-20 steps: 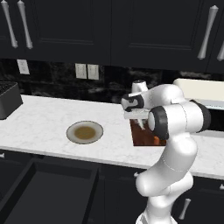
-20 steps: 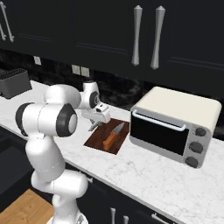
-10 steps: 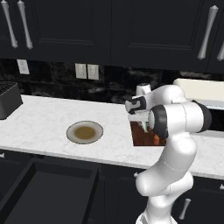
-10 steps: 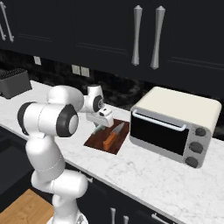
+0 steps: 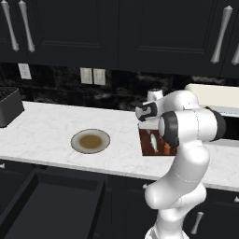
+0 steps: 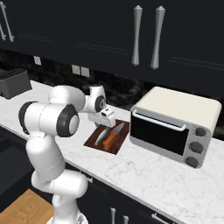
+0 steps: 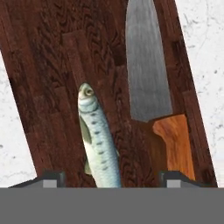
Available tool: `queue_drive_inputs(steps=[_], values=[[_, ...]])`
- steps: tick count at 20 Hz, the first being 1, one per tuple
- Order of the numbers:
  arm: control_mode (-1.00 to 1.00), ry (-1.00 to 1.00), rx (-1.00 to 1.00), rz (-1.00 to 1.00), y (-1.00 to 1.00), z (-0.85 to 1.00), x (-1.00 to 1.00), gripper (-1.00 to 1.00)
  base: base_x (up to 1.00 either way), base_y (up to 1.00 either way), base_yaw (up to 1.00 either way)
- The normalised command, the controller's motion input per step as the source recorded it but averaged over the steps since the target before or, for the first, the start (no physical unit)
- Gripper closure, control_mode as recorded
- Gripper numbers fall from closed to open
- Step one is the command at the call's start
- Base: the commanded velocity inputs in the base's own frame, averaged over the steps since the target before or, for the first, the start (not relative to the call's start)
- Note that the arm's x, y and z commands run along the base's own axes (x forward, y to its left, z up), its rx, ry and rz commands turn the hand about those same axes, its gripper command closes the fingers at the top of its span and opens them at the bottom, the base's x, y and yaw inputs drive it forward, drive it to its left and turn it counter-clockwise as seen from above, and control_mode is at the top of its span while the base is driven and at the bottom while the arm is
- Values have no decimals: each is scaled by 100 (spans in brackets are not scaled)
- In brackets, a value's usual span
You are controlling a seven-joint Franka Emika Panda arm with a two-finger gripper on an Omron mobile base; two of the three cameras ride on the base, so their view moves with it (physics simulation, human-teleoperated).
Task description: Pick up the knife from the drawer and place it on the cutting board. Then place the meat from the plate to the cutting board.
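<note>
The dark reddish-brown cutting board (image 7: 52,65) (image 5: 147,145) (image 6: 92,141) lies on the counter to the left of the toaster oven. On it rests the knife (image 7: 148,74) (image 6: 115,133), orange handle toward me, blade pointing away. Beside the knife lies the meat (image 7: 98,140) (image 5: 154,140) (image 6: 101,137), a pale silvery fish. My gripper (image 7: 111,177) (image 6: 104,120) hovers just above the board, open, with the fish's tail end between the spread fingertips (image 7: 50,177) and touching neither. The plate (image 5: 90,141) sits bare on the counter to the left. The drawer (image 5: 51,205) stands pulled out below.
A cream toaster oven (image 6: 175,124) stands right of the board. A black toaster (image 5: 7,106) (image 6: 13,83) sits at the counter's far left. Black upper cabinets with silver handles hang above. Bare white marble lies between plate and board.
My hand has edged slightly to the right over the cutting board. Knife, board and plate have stayed where they were.
</note>
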Motion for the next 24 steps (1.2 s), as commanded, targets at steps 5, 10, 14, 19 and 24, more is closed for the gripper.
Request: queue_drive_inputs(steps=[5, 10, 14, 19, 24], values=[[-100, -2, -1, 0, 13, 2, -8, -100, 0, 0, 0], [-100, -17, -15, 0, 99, 24, -46, -100, 0, 0, 0], [-100, -20, -10, 0, 98, 40, -85, -100, 0, 0, 0], [-100, -29, 0, -4, 34, 56, -100, -100, 0, 0, 0], [-100, -27, -1, -4, 8, 83, -100, -100, 0, 0, 0]])
